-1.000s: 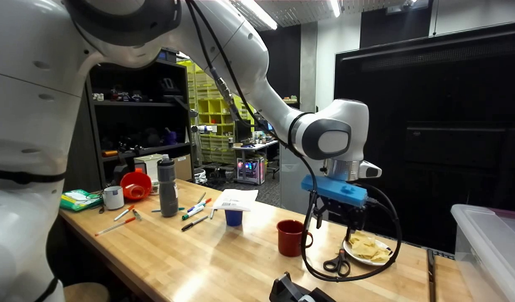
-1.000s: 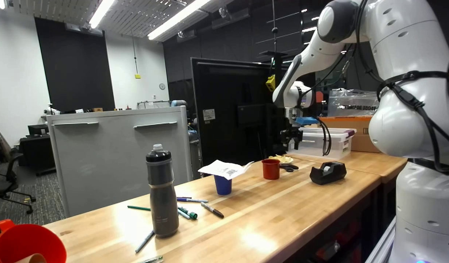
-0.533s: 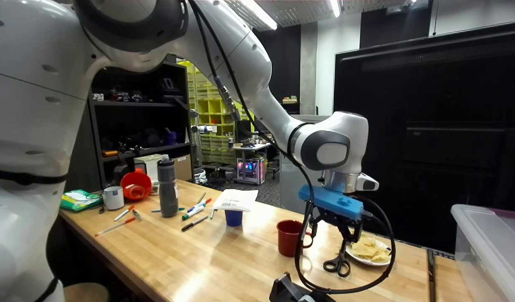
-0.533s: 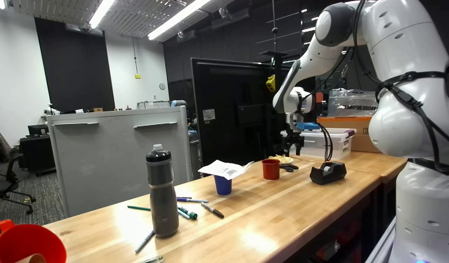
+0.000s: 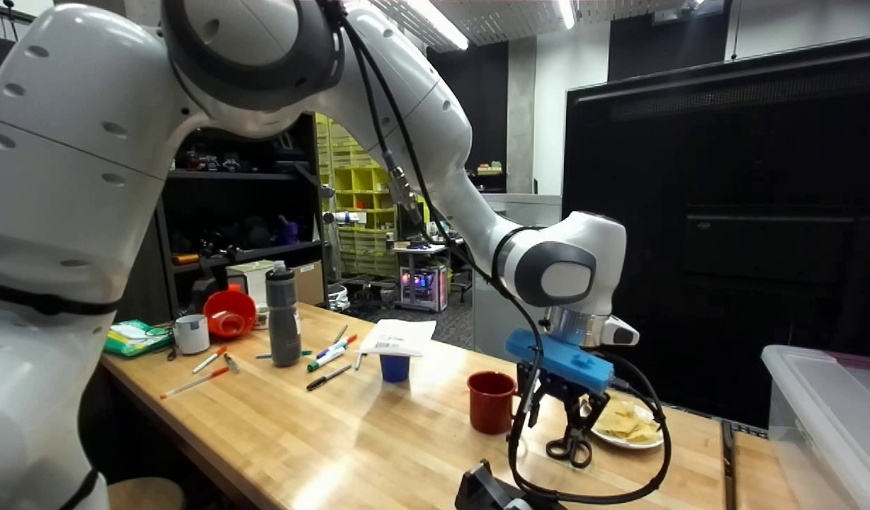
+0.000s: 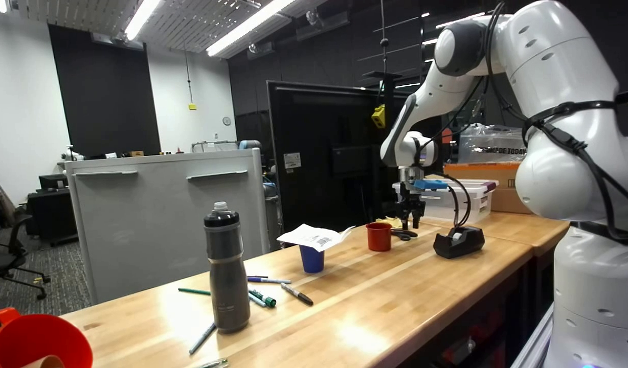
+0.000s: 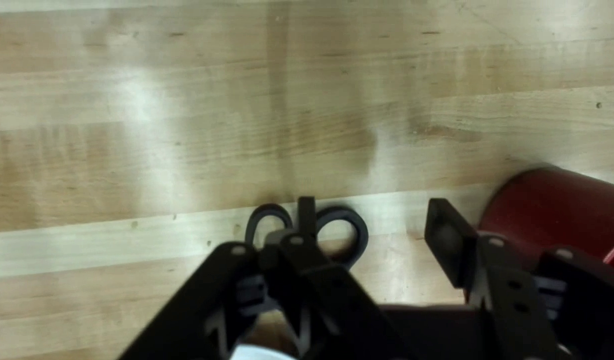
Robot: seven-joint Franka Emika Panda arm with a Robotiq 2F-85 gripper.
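Wrist view shows the gripper (image 7: 374, 227) low over the wooden table (image 7: 197, 140), its jaws apart, wood grain visible between the fingertips. One finger overlaps the handles of the black scissors (image 7: 342, 212), while the opposite finger stands just beside the red mug (image 7: 547, 215); whether either finger touches anything cannot be told. In an exterior view the scissors lie on the table between the mug and a white plate (image 5: 619, 443) heaped with chips (image 5: 619, 419), nearer the plate, their blades hidden behind the finger above them.

Space around the jaws is crowded: the mug close on one side, the plate close on the other — and a black cable (image 5: 591, 500) hanging in a loop, in front of the mug's handle and the plate's edge in that view. The same loop hangs by a black tape dispenser (image 6: 458, 243) in an exterior view, contact unclear. Past the plate stands a clear plastic bin (image 5: 817, 425), and behind the plate rises a large black panel (image 5: 725, 163).

Farther along the table, well apart from the jaws, a blue cup (image 5: 394, 368) carries a white packet (image 5: 398, 336) across its mouth. Beyond it, pens (image 5: 194, 382) and markers (image 5: 329, 377) lie scattered around an upright grey bottle (image 5: 284, 326). At that end — near one another — are a red-orange vessel (image 5: 229, 312), a white mug (image 5: 192, 334) and a green packet (image 5: 134, 336).
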